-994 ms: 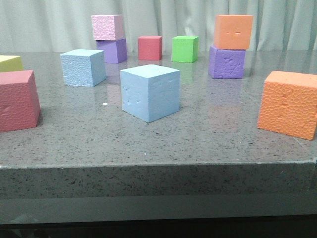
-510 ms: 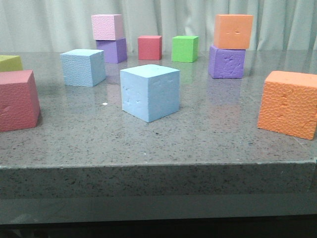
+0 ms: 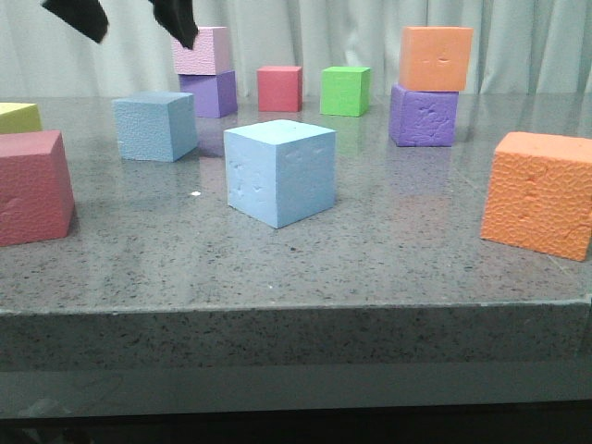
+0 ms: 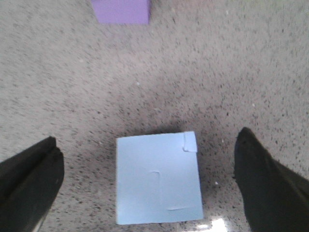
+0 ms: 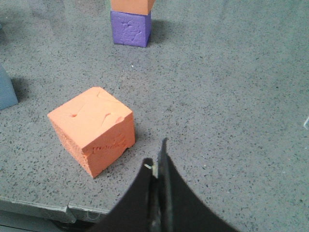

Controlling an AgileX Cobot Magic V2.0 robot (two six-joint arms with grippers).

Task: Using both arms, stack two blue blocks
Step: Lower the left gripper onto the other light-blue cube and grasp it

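Note:
Two sky-blue blocks stand on the grey table. The near one (image 3: 279,171), with dents on its left face, is at the middle. The far one (image 3: 155,125) is at the back left. My left gripper (image 3: 129,20) hangs open above the far block, apart from it. In the left wrist view that block (image 4: 158,179) lies between the spread fingers of the left gripper (image 4: 147,145), untouched. My right gripper (image 5: 157,154) is shut and empty over the table's front right, beside an orange cube (image 5: 91,128). It is out of the front view.
A red cube (image 3: 32,185) and a yellow one (image 3: 18,117) stand at the left. A pink-on-purple stack (image 3: 205,72), a red cube (image 3: 279,89), a green cube (image 3: 345,91) and an orange-on-purple stack (image 3: 427,88) line the back. A large orange cube (image 3: 541,192) is at the right.
My left gripper's fingers have come into the front view at the top left, above the far blue block. The blocks have not moved.

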